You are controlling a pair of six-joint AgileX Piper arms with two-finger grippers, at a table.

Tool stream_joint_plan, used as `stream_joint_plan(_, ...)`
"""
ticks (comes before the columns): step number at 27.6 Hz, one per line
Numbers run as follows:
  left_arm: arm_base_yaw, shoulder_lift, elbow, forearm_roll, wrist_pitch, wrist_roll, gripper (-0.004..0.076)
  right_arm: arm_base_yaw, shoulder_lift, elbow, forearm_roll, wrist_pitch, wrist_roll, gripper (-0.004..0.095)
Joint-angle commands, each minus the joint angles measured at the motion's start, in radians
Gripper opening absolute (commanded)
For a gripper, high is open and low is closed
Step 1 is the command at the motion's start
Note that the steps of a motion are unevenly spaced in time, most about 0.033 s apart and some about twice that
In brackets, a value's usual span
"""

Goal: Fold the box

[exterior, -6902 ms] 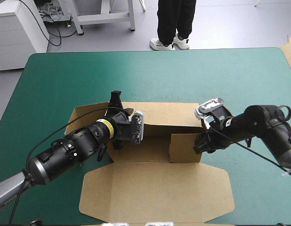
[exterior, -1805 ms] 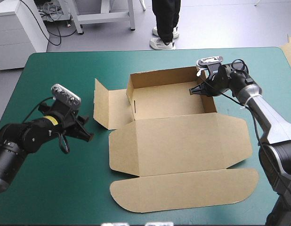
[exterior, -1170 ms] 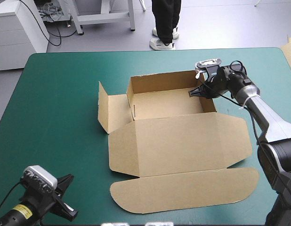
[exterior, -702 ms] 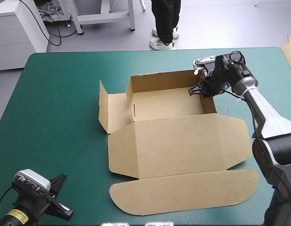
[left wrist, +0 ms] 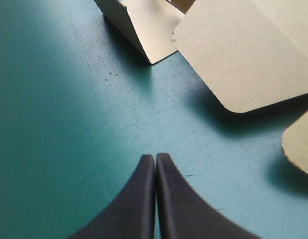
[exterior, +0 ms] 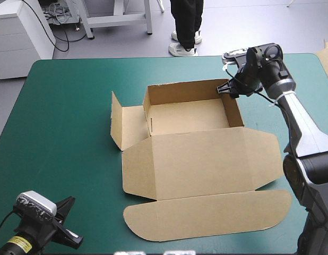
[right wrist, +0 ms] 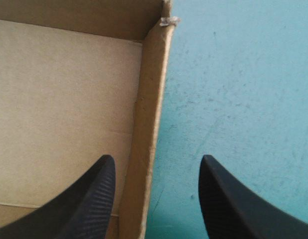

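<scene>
Box (exterior: 190, 114) sat mid-table as open tray: walls up, lid (exterior: 206, 164) flat, left flap (exterior: 121, 125) splayed outward, untucked. Right gripper (exterior: 225, 90) spread astride the right wall's far end; left gripper (left wrist: 155, 158) pressed together, well apart over bare teal-green cover (exterior: 58, 106). Judged mostly done.

1. The left claw (left wrist: 155, 157) is two broad black fins, smooth and matt, each curving to a narrow tip.
2. The right claw (right wrist: 156, 162) has the same black fins. Fine ridges run across the face of one finger (right wrist: 89, 204).
3. The left arm (exterior: 34, 234) is a rounded black tube near the wrist, ringed by a yellow band (exterior: 14, 242).
4. The right arm (exterior: 302, 125) has a black wrist section with a round cap (exterior: 270, 51) on its joint.
5. Behind that cap comes a smooth silver-grey link that widens toward a bulky dark-grey elbow (exterior: 307, 178). Another grey section follows it.
</scene>
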Motion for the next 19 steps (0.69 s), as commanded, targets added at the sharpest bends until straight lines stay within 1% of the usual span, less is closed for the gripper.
stream_joint_plan(1,0.002,0.011,-0.025,-0.012,-0.065,-0.01,-0.0008,0.0,0.025,-0.028,-0.013,0.005,0.002,0.0477)
stream_joint_plan(4,0.002,0.011,-0.025,-0.012,-0.065,-0.013,-0.0008,0.0,0.089,-0.028,-0.006,0.005,0.023,0.0462)
stream_joint_plan(6,0.002,0.011,-0.025,-0.012,-0.065,-0.013,-0.0008,0.0,0.103,-0.028,-0.006,0.005,0.04,0.0397)
stream_joint_plan(7,0.002,0.011,-0.025,-0.012,-0.065,-0.013,-0.0008,0.0,0.105,-0.028,-0.006,0.005,0.04,0.0328)
stream_joint_plan(9,0.002,0.011,-0.025,-0.012,-0.065,-0.013,-0.0008,0.0,0.103,-0.028,-0.006,0.005,0.04,0.0145)
stream_joint_plan(10,0.002,0.011,-0.025,-0.012,-0.065,-0.013,-0.0008,0.0,0.098,-0.03,-0.009,0.005,0.03,0.0027)
stream_joint_plan(11,0.002,0.011,-0.025,-0.012,-0.065,-0.013,-0.0008,0.0,0.095,-0.032,-0.016,0.005,0.032,-0.0008)
stream_joint_plan(16,0.002,0.011,-0.025,-0.012,-0.065,-0.013,-0.0008,0.0,0.039,-0.034,-0.023,0.005,0.032,-0.0018)
stream_joint_plan(19,0.002,0.011,-0.025,-0.012,-0.065,-0.013,-0.0008,0.0,-0.027,-0.034,-0.031,0.005,0.032,-0.0018)
